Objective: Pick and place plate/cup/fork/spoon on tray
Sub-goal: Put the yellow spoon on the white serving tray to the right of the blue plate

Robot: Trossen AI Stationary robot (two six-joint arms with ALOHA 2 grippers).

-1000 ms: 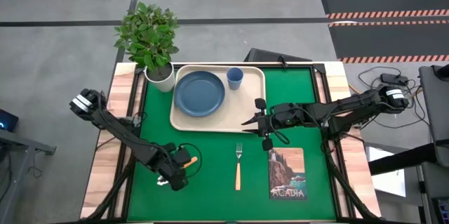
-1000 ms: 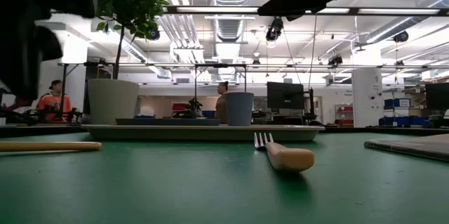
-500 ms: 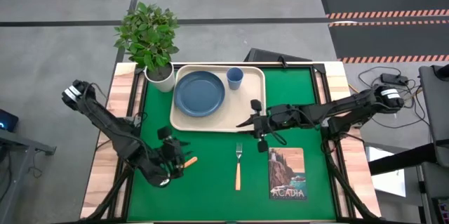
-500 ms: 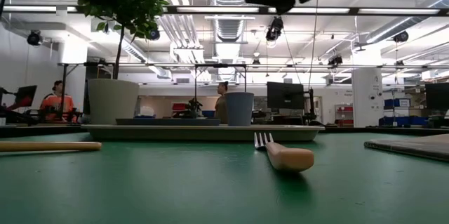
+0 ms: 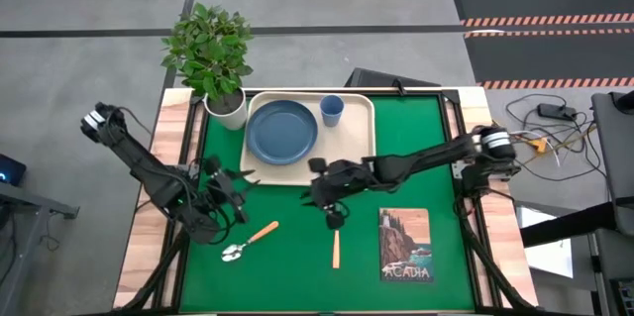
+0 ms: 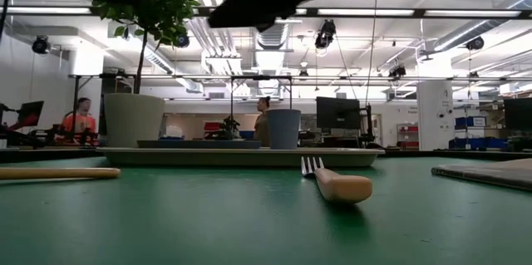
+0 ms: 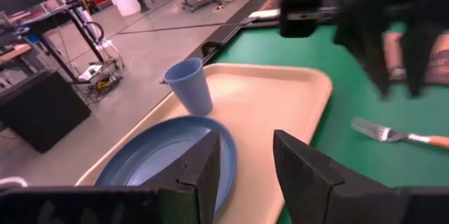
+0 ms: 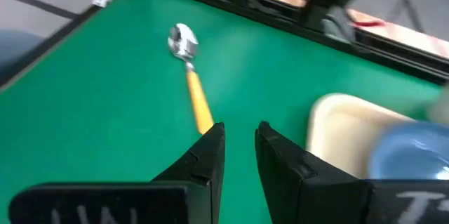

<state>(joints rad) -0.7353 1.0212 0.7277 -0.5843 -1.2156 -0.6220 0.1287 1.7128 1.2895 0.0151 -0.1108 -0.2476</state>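
Observation:
The cream tray lies at the far middle with the slate-blue plate and the light-blue cup on it. The spoon lies flat on the green mat at the near left. The fork lies flat near the middle, tines toward the tray. My left gripper hovers open between the spoon and the tray's near left corner. My right gripper hovers over the fork's tine end, fingers a little apart and pointing toward the table's left. It hides the tines in the high view.
A white plant pot with a leafy plant stands at the tray's far left corner. An "ACADIA" picture card lies right of the fork. Bare green mat lies between spoon and fork. People show in the room behind in the low view.
My left gripper has risen from over the spoon and gone toward the table's far edge, up to the tray's near left corner; the spoon lies where it was, now fully uncovered. My right gripper has gone toward the table's left and near edge, coming over the fork's tines.

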